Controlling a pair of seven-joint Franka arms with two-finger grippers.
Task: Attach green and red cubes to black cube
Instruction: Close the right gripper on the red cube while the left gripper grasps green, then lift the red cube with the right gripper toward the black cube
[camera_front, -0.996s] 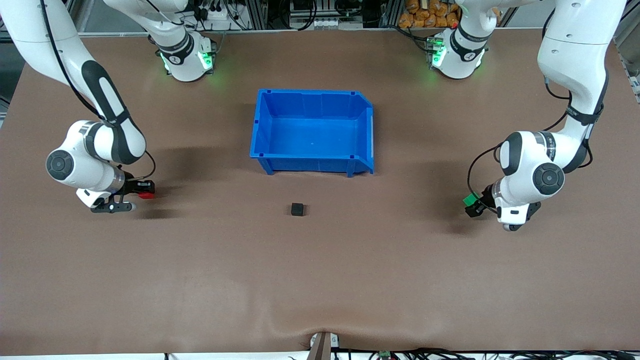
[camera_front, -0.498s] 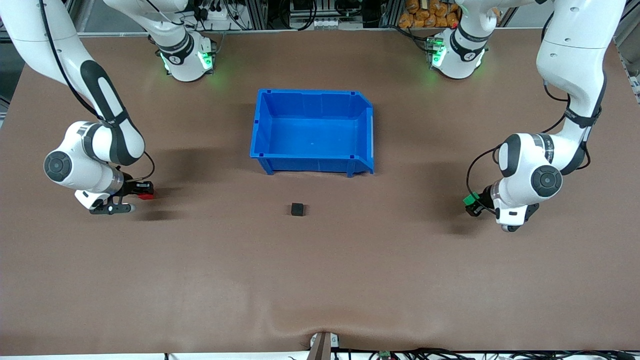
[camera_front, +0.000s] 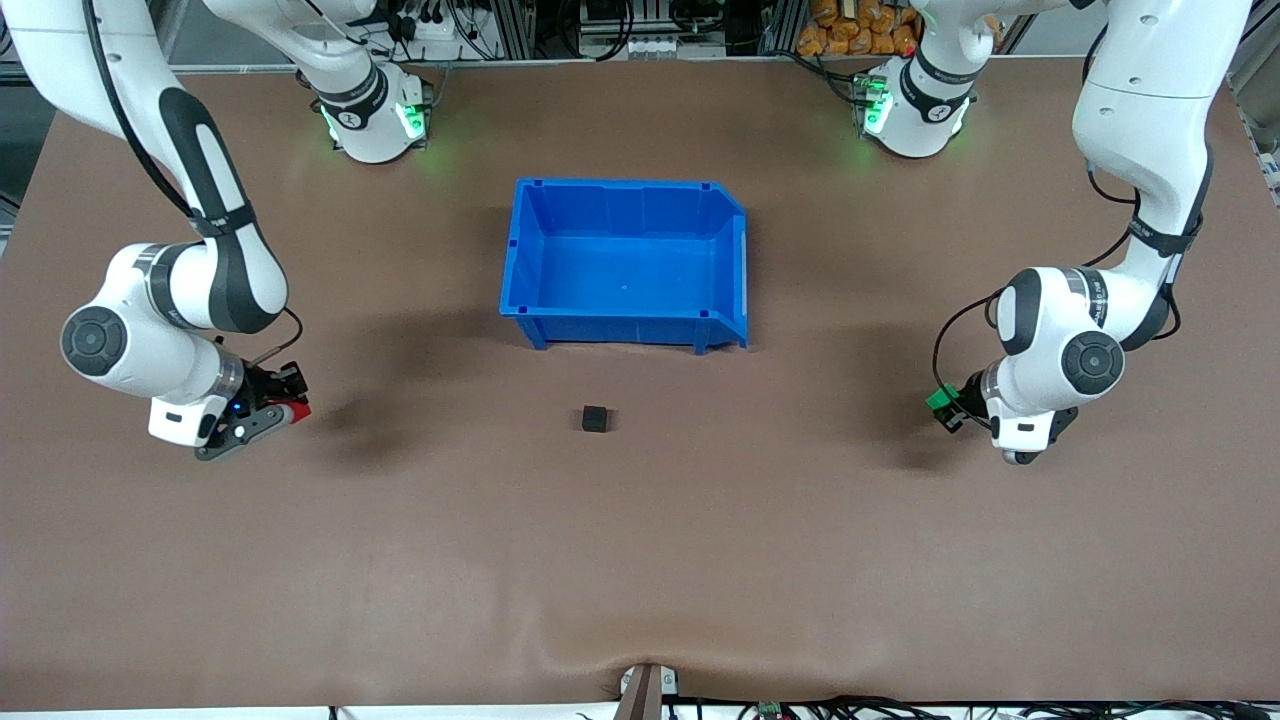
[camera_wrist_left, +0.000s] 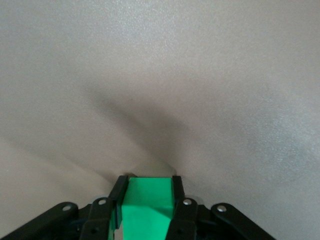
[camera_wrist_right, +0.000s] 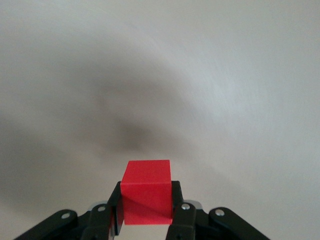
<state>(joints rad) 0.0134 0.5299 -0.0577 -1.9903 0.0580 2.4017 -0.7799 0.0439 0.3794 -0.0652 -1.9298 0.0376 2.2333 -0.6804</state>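
Both fingers clamp cubes: red cube (camera_wrist_right: 147, 192), green cube (camera_wrist_left: 147, 207).

We find no readable txt, labels, brands, nos. or signs in any view. Small dark marks sit on the white arm joints in the front view, but we can't make out what they say.
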